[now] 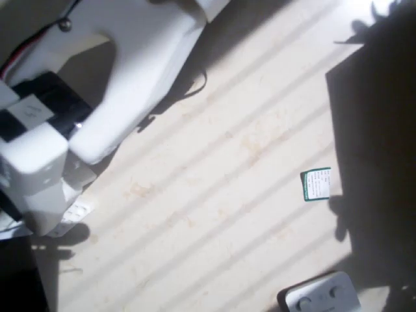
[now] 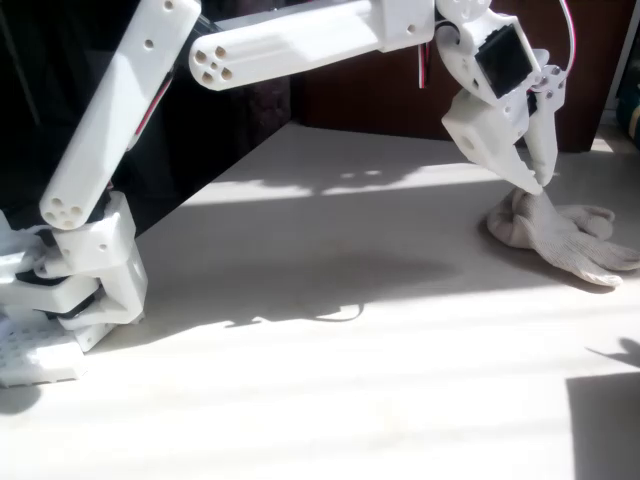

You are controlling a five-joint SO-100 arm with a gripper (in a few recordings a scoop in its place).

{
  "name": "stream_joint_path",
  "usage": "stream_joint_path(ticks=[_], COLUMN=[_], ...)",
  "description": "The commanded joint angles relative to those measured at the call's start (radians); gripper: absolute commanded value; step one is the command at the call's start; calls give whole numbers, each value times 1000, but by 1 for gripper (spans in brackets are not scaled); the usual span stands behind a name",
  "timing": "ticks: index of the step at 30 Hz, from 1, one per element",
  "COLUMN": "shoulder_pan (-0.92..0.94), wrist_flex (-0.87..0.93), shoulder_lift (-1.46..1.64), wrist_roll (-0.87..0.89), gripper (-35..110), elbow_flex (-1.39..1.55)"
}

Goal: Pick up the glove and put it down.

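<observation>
The cream-white knitted glove [image 2: 565,238] lies on the pale table at the right of the fixed view, with its stubby fingers pointing right. One end of it is bunched up into a peak. My white gripper [image 2: 534,186] reaches down from above, and its two fingertips meet right on that peak. The jaws are closed together with a fold of the fabric pinched between the tips. Most of the glove still rests on the table.
The arm's base [image 2: 70,290] stands at the left, and the arm's upper part [image 1: 97,84] covers the overhead view's top left. A small green-and-white card [image 1: 316,184] and a grey device with round buttons [image 1: 320,296] lie at the right. Dark shadow covers the right edge.
</observation>
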Motion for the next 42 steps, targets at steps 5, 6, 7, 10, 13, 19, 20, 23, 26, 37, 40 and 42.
stream_joint_path(ticks=[5,6,7,10,13,19,20,23,26,37,40,42], shoulder_pan=[-28,-26,-25,-18,-17,-18,-21,-26,-26,-17,-15,-15], wrist_flex=[-71,-77,-83,-92,-81,-78,-77,-64,5,72,31,12], shoulder_lift=[-80,-83,-83,-92,-92,-92,-92,-92,-92,-167,-178,-190], wrist_roll=[6,6,6,8,8,92,97,95,91,91,97,97], gripper=[1,1,1,1,3,17,20,27,33,36,35,35], elbow_flex=[-144,-144,-144,-144,-144,-137,-135,-132,-132,-143,-143,-143])
